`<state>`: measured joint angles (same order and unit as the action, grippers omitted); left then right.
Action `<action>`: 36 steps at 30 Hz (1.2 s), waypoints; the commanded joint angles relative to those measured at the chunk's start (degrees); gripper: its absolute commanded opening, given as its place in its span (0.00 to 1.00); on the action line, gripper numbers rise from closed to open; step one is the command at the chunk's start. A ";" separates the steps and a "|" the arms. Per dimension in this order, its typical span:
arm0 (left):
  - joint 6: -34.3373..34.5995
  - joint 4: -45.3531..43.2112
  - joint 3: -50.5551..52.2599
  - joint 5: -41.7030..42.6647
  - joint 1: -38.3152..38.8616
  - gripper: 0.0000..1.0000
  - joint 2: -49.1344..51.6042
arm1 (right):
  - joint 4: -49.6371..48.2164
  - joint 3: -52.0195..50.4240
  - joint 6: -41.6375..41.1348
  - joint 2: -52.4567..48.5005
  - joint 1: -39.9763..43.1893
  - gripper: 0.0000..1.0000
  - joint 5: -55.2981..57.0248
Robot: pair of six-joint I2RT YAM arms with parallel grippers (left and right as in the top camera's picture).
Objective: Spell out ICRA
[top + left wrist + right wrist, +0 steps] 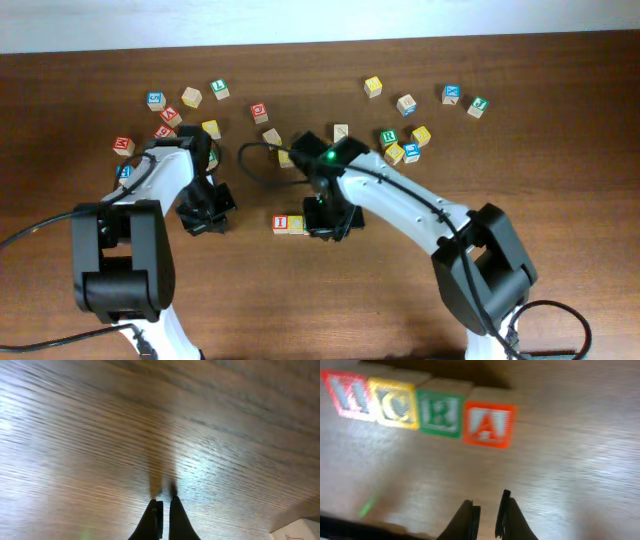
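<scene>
From overhead, the right claw (322,222) hangs over the right end of the word row (289,224), so only the I block (281,223) and the C block (296,224) show. They touch, and their line runs left to right across the table (560,150). The left claw (205,212) hovers over bare wood to the left of the row, well apart from it, and the spare blocks (405,104) lie scattered at the far side. The left wrist view shows that claw's fingers pressed together on nothing, with a pale block corner (300,529) (letter unreadable) at the lower right edge. The right wrist view settles the matter: I, C, the R block (439,414) and the A block (489,424) stand side by side in order. The right claw's fingers stand a little apart and empty, and the row lies ahead of the tips with A nearest. The spelling looks done. I judge the next move to be the right arm going to the row's right end, along its long axis, as the left claw comes to the left end.
</scene>
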<state>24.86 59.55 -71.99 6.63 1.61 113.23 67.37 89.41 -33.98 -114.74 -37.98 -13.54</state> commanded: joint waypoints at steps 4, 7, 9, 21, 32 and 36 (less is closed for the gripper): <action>-0.92 -0.63 2.75 0.07 5.33 0.00 0.24 | -3.04 -5.81 2.69 -0.09 8.92 0.09 1.01; -0.90 -2.08 2.75 2.69 7.02 0.00 0.24 | -9.77 -11.02 3.63 -0.09 10.64 0.09 -4.22; -0.92 -2.49 2.75 4.17 7.02 0.00 0.24 | -13.94 -13.07 3.78 -0.09 10.73 0.09 -7.63; -2.23 -5.03 2.75 9.07 7.91 0.00 0.24 | -19.85 -13.55 2.89 -0.09 10.62 0.09 -12.90; -2.25 -4.79 2.75 9.07 9.40 0.00 0.24 | -20.28 -13.55 2.05 -0.09 10.62 0.08 -12.72; -2.23 -4.76 2.75 9.05 9.38 0.00 0.24 | -17.86 -13.42 2.25 -0.09 10.88 0.09 -11.93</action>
<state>23.55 54.81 -70.15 15.25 10.87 112.73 47.79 76.20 -31.51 -114.83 -27.51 -25.82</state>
